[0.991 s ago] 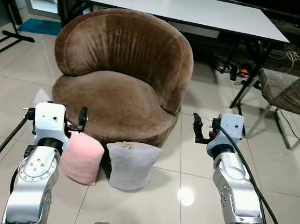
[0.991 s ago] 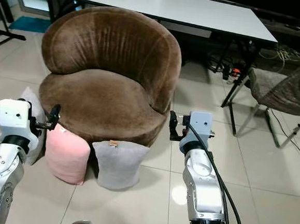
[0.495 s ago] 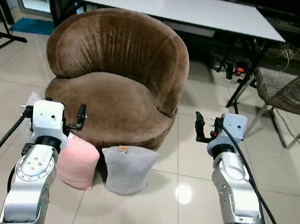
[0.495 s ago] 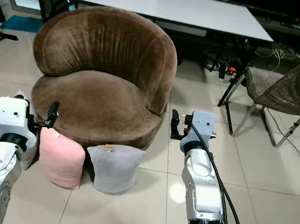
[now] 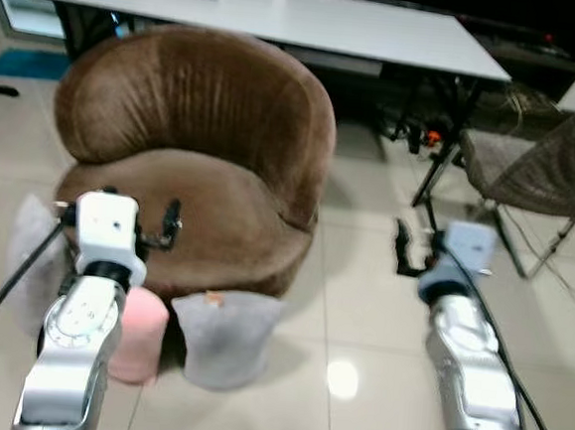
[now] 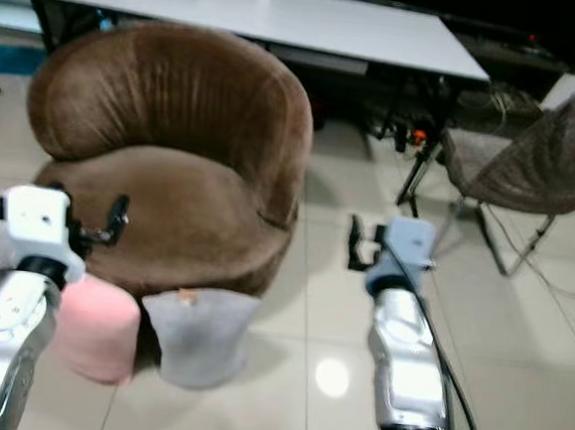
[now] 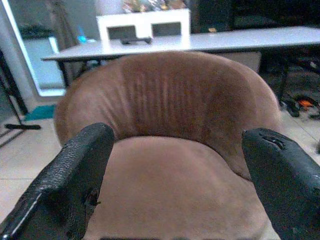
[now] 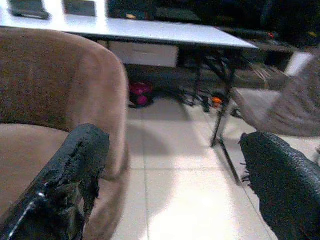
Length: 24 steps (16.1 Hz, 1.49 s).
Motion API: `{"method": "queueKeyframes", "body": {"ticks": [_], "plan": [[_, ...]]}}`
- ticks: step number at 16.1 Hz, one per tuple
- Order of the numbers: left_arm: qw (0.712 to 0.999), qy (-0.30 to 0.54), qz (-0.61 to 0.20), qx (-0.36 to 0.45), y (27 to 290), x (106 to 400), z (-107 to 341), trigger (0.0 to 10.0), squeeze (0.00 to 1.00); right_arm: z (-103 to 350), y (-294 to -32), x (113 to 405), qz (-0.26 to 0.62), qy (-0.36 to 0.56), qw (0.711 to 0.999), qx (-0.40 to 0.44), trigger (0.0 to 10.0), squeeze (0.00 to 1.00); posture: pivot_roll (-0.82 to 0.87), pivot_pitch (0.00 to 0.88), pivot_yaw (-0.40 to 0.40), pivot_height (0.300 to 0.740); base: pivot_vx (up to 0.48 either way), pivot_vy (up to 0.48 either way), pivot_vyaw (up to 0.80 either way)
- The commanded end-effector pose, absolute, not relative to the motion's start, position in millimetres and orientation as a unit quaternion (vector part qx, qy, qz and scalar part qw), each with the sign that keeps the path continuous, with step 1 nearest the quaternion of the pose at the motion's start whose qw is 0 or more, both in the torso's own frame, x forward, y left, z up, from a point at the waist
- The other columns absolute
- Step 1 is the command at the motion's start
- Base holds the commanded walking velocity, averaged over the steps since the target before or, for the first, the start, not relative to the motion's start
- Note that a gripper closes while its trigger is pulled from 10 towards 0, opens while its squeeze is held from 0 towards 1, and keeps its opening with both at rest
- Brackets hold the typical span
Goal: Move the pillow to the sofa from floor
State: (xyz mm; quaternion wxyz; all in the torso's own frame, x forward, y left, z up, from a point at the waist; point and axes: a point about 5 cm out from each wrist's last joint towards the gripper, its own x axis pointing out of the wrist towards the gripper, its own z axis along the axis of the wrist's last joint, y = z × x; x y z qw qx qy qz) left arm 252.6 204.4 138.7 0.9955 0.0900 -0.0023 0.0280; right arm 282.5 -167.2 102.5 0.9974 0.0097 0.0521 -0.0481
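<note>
Against the brown sofa (image 5: 192, 168) leans a plump grey pillow (image 5: 223, 335).

Brown sofa (image 5: 203, 149); pink pillow (image 5: 139, 333) beside grey pillow (image 5: 223, 334); white table (image 5: 283, 15); pale tiled floor (image 5: 360, 310); black fingers (image 7: 75, 175).

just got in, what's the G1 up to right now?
It stands facing the brown sofa with both arms raised and nothing picked up yet. The left gripper is open over the seat's front edge; the right gripper is open over the tiles to the sofa's right. On the floor against the sofa's front sit a grey pillow and a pink pillow, with a paler one further left. The head views are a bit blurred.
</note>
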Motion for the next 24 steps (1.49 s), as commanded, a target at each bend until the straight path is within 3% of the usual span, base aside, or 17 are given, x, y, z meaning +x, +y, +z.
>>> {"method": "queueKeyframes", "body": {"ticks": [1, 24], "plan": [[0.994, -0.003, 0.043, 0.097, 213.1, 250.9, 139.7, 10.0, 0.0, 108.7, -152.8, 286.7, -0.021, 0.04, 0.999, 0.013, 10.0, 0.0, 0.15, 0.0, -0.086, 0.74, 0.326, 0.0, 0.8], [0.995, -0.007, 0.041, 0.085, 207.6, 252.2, 137.3, 10.0, 0.0, 109.2, -150.9, 287.0, -0.006, 0.036, 0.999, 0.008, 10.0, 0.0, 0.14, 0.0, -0.097, 0.74, 0.297, 0.0, 0.03]]}}
